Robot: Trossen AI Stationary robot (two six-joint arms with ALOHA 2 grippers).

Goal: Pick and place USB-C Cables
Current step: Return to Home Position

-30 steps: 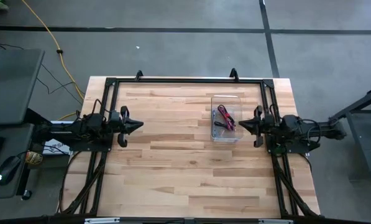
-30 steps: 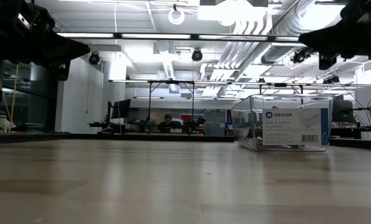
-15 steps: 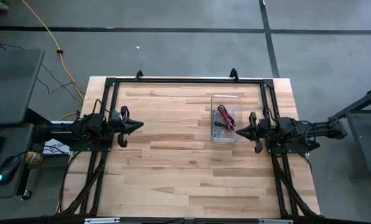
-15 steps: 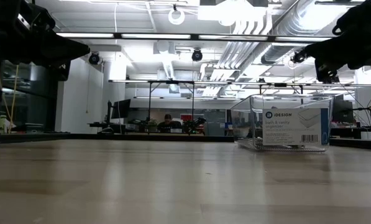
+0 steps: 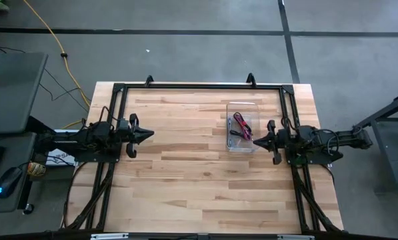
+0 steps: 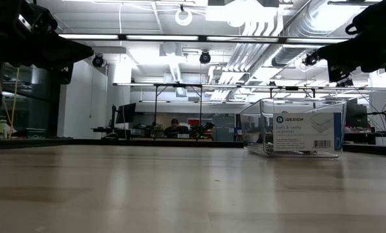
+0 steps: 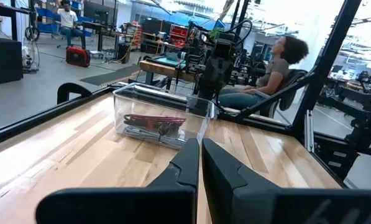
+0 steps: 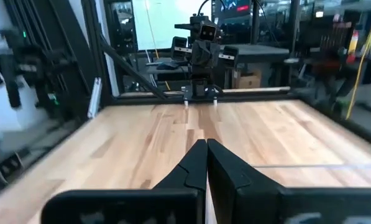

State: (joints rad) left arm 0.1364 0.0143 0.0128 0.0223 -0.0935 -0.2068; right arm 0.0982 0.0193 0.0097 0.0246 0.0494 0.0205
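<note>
The USB-C cables [image 5: 241, 126] lie as small bundles on the floor of a clear plastic box [image 5: 231, 113] standing right of the table's centre. In the left wrist view a magenta-red bundle [image 7: 155, 119] lies over a greyish one [image 7: 141, 132]. My left gripper [image 5: 149, 134] hovers level at the table's left side, shut on nothing and pointing right. My right gripper [image 5: 255, 140] hovers level, shut on nothing, its tip just off the box's near right corner. The low view shows both grippers above the tabletop: left [image 6: 89, 48], right [image 6: 312, 55].
A black rail frame [image 5: 199, 87] runs along the table's far, left and right sides. A yellow cord [image 5: 52, 37] lies on the floor beyond the far left corner. A person [image 7: 278, 65] sits beyond the table's right edge. Bare wood [image 5: 192, 180] spans the middle and near side.
My right gripper has swung a little toward the table's near edge and dipped lower, still shut. Its tip now stands by the box's near right corner. The box and the cables have not moved.
</note>
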